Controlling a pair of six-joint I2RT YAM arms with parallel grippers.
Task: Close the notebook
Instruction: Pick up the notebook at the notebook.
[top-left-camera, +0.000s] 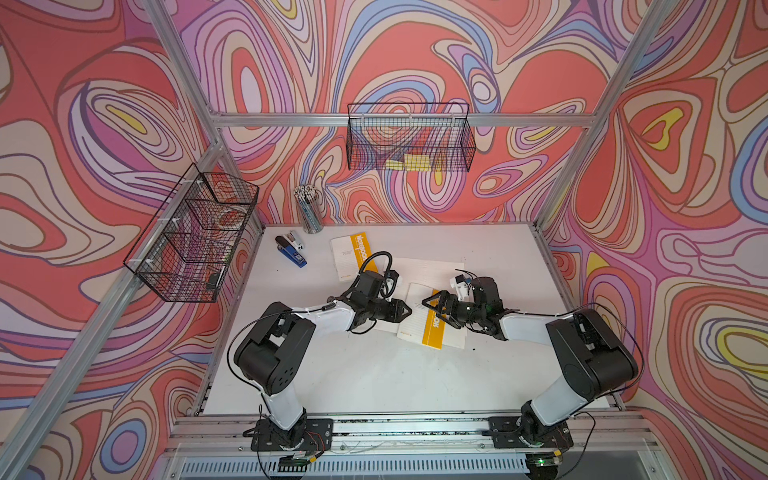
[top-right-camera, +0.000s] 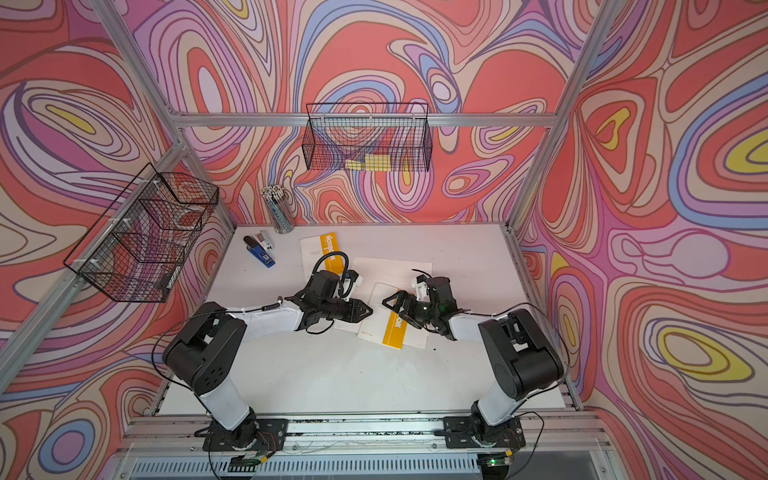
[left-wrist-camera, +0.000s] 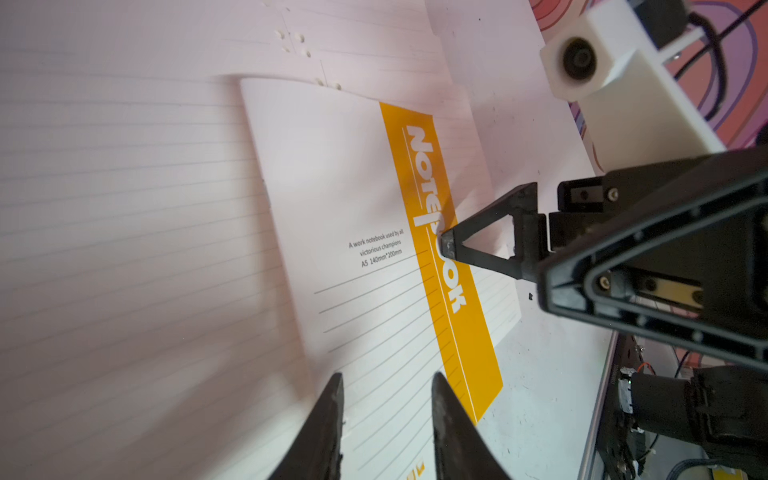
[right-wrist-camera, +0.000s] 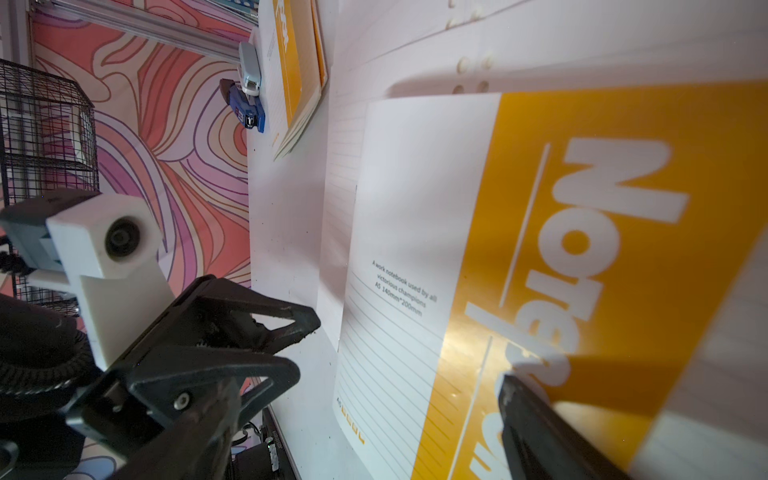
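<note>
Left pincer (left-wrist-camera: 386, 382): released, jaws apart over the lined cover, gripping nothing; best kept clear of the free left edge.
Right pincer (top-left-camera: 430, 302): jaws apart, grasping nothing, one tip on the yellow band.
Notebook (top-left-camera: 432, 322): mid-table between both arms, cover down on loose lined sheets (top-left-camera: 428, 270).
Step, as judged: flattening the cover; press straight down near the band, then slide left without dragging the sheets.
Second notebook (top-left-camera: 353, 253): far left, well apart.
Stapler (top-left-camera: 291, 249): far left.
</note>
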